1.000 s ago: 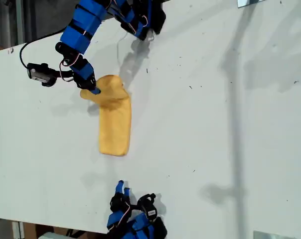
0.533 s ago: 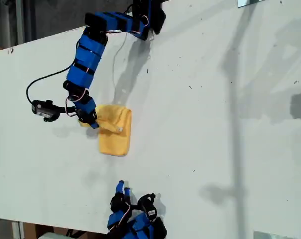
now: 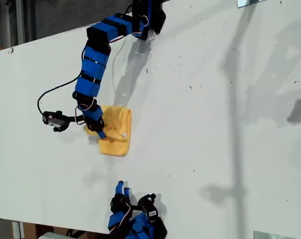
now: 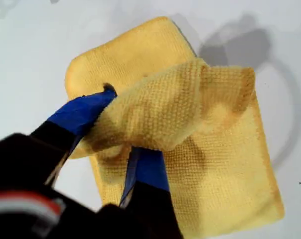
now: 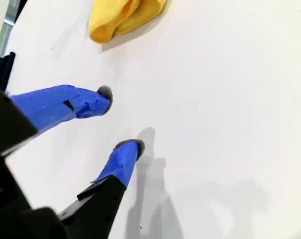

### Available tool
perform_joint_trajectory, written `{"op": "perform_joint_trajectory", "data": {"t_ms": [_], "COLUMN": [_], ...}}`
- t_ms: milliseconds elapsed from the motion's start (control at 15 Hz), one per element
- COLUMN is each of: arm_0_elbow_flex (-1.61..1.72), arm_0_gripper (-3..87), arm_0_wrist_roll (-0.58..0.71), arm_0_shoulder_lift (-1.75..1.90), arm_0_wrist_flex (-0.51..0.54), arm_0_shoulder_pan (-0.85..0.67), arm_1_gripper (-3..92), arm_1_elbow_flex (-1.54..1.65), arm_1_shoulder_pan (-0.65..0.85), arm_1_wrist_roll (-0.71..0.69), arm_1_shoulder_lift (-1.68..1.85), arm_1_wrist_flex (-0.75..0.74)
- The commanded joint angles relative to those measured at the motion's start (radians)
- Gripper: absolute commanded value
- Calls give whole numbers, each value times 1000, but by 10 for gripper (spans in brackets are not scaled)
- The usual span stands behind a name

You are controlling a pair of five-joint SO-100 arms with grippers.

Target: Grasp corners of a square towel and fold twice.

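Towel (image 3: 115,132) lies on the worktop (image 3: 215,124) near my second end effector (image 5: 121,119), which is wide and empty. My first end effector (image 4: 118,122) pinches a corner (image 4: 190,99); I should lay it flush on the lower layer before releasing.

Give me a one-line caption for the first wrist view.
First end effector pinching a fold of the yellow towel over its folded stack.

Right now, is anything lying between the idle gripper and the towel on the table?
Nothing visible does. My second gripper hangs open over bare white table, and the towel lies ahead with only empty surface between. My first gripper is already shut on a folded-over layer of the towel.
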Motion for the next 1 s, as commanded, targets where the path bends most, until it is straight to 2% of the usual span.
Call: {"op": "perform_joint_trajectory", "data": {"t_ms": [0,267,467,600,667,800,933], "arm_0_elbow_flex": [-5,-2,2,18,28,18,14], "arm_0_gripper": [162,162,162,161,162,167,168], "arm_0_wrist_roll": [-11,-8,-6,-8,-37,-43,-43], "arm_0_shoulder_lift": [5,15,37,147,238,236,236], "arm_0_wrist_flex": [11,15,31,101,178,192,204], "arm_0_shoulder_pan": [-18,-20,-21,-23,-34,-29,43], "arm_1_gripper": [271,350,351,360,357,359,354], "arm_1_elbow_flex": [-77,-71,74,522,790,1212,1511], "arm_1_shoulder_pan": [-32,-48,-72,-141,-169,-193,-189], "arm_1_wrist_roll": [-40,-55,-71,-2,63,186,278], "arm_1_shoulder_lift": [72,184,417,742,928,1270,1522], "arm_1_wrist_flex": [-11,37,147,147,109,55,6]}}
